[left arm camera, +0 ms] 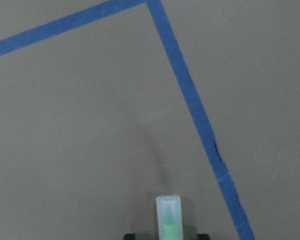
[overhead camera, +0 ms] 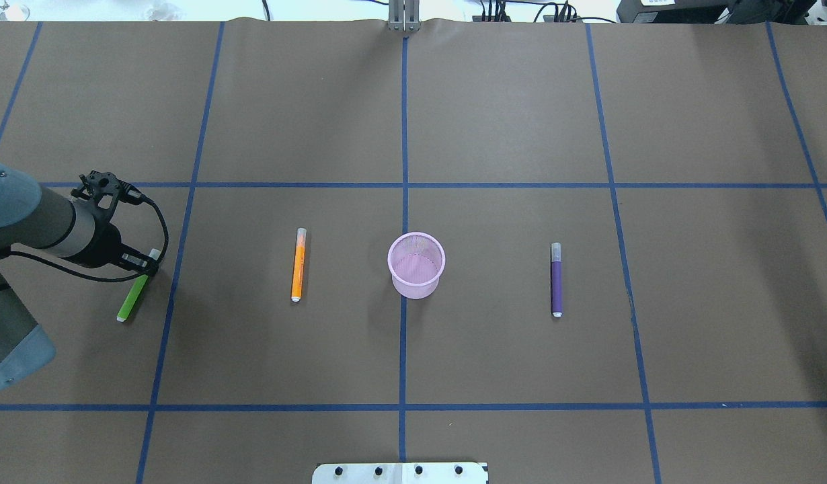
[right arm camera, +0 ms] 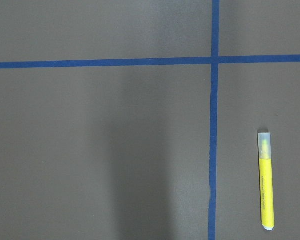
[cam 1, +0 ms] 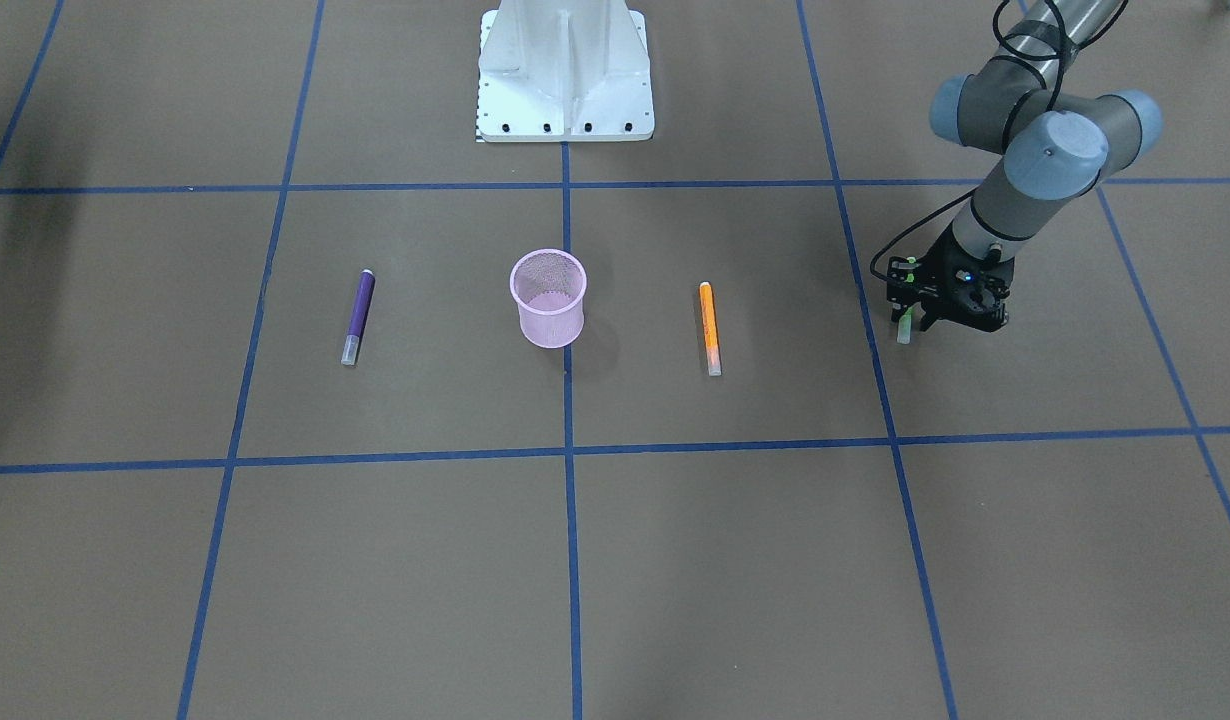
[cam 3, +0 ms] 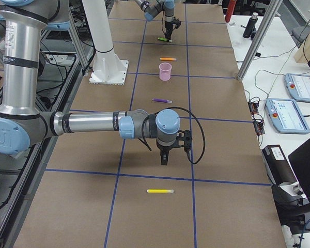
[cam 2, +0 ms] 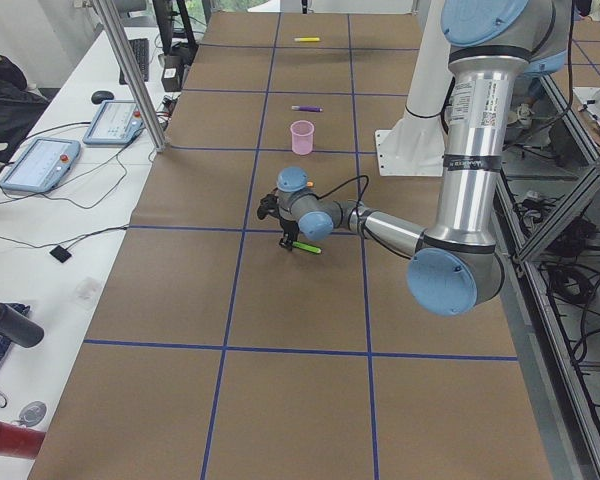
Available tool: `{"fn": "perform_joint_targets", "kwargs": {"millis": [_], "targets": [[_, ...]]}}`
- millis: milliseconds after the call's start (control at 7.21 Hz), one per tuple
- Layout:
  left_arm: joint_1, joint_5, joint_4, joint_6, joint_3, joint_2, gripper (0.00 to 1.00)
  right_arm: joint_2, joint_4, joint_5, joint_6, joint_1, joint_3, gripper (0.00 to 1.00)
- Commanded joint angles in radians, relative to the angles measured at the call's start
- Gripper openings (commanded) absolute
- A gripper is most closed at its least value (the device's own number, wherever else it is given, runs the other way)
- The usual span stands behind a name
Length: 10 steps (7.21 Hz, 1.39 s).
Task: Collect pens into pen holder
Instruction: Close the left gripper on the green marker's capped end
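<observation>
Brown paper covers the table (overhead camera: 521,134), squared off by blue tape lines (overhead camera: 404,134), with the robot's white base plate (overhead camera: 400,472) at the near edge of the overhead view. The pink mesh pen holder (overhead camera: 416,264) stands upright on the centre line and looks empty, so no pen has been collected yet. The orange pen (overhead camera: 298,264) lies flat to the robot's left of it and the purple pen (overhead camera: 557,279) to its right, each well apart from the cup. The step in hand appears to be the first pickup. The left gripper (overhead camera: 144,267) is down over the cap end of the green pen (overhead camera: 132,298), far out on the left, and its wrist camera shows the pale cap centred between two dark fingertips. The claw has not yet clenched on the pen but merely straddles it, still closing. The right gripper (cam 3: 164,161) hangs above the paper near the yellow pen (right arm camera: 266,185); it shows only from the side, so its state cannot be told. Next, I judge, comes a firm pinch, a lift, a carry past the orange pen, and a tilt to drop the green pen end-first into the narrow rim. Fine print runs along the yellow pen's barrel and a label (cam 2: 464,105) bands the left arm (cam 2: 460,190), both too small to read
</observation>
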<state>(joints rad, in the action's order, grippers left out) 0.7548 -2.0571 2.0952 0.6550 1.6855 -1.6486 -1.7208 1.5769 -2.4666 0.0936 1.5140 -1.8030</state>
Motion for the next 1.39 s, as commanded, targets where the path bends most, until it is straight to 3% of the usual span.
{"fn": "perform_joint_targets", "kwargs": {"millis": [0,139,277,555,832,971,1248], "targets": [[-0.002,0.0,0.0,0.0,0.0,0.001,0.45,0.001,0.0,0.0,0.0,0.0,-0.001,1.0],[-0.003,0.0,-0.001,0.0,0.0,0.001,0.45,0.001,0.0,0.0,0.0,0.0,0.001,1.0],[-0.006,0.0,0.0,0.005,0.0,0.0,0.38,0.0,0.0,0.0,0.0,0.0,0.001,1.0],[-0.006,0.0,-0.001,0.018,0.003,0.001,0.03,0.0,0.0,-0.002,0.0,0.0,0.001,1.0],[-0.003,-0.009,-0.001,0.029,0.032,0.013,0.0,0.006,0.002,-0.008,0.009,0.0,-0.004,1.0],[-0.002,-0.037,-0.004,0.031,0.086,0.038,0.0,0.074,0.011,-0.003,0.008,0.002,-0.001,1.0],[0.055,-0.086,-0.003,0.034,0.167,0.029,0.0,0.057,0.002,-0.009,0.005,0.0,0.011,1.0]]}}
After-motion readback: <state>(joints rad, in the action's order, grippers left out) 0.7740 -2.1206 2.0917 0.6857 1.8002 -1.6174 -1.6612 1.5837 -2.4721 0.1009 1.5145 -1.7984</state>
